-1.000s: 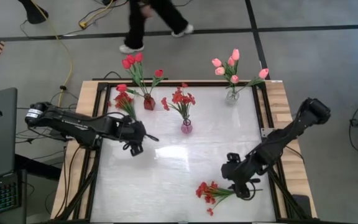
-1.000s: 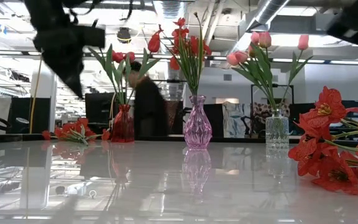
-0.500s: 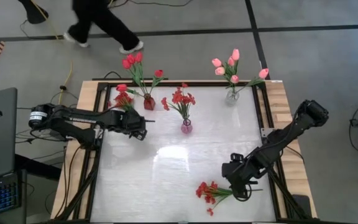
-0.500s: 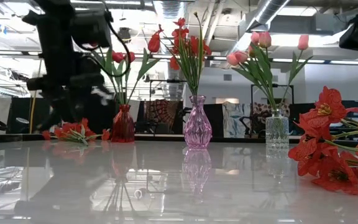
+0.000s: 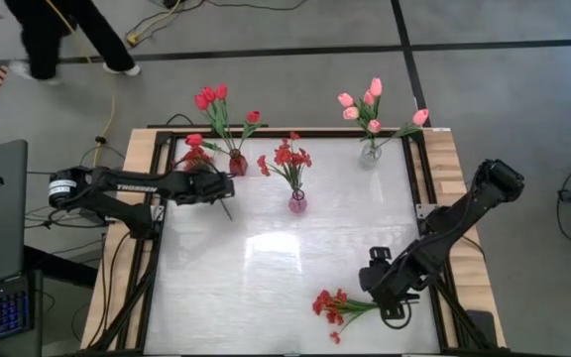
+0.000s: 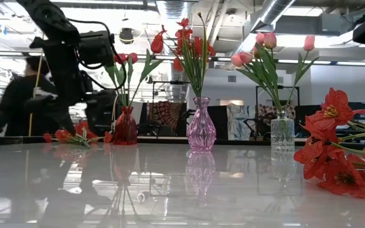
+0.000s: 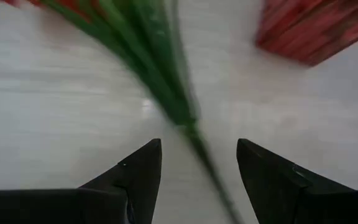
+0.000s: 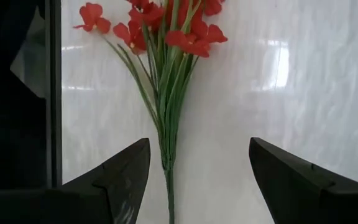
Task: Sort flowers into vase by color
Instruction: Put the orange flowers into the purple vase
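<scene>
My left pincer [image 7: 197, 165] hangs low over the loose red bunch [image 5: 196, 156] lying just left of the red vase [image 5: 238, 164], fingers apart, its green stem [image 7: 166, 93] running straight out between them. My right pincer [image 8: 194, 168] is spread wide too, over the other loose red bunch [image 5: 333, 305], well in front of that vase; its stem points back at me, blossoms away. Each arm's got its own bunch closest. Count: three vases on the worktop [image 5: 266, 278], two loose bunches, five red tulips [image 5: 213, 99], six pink tulips [image 5: 370, 104].
</scene>
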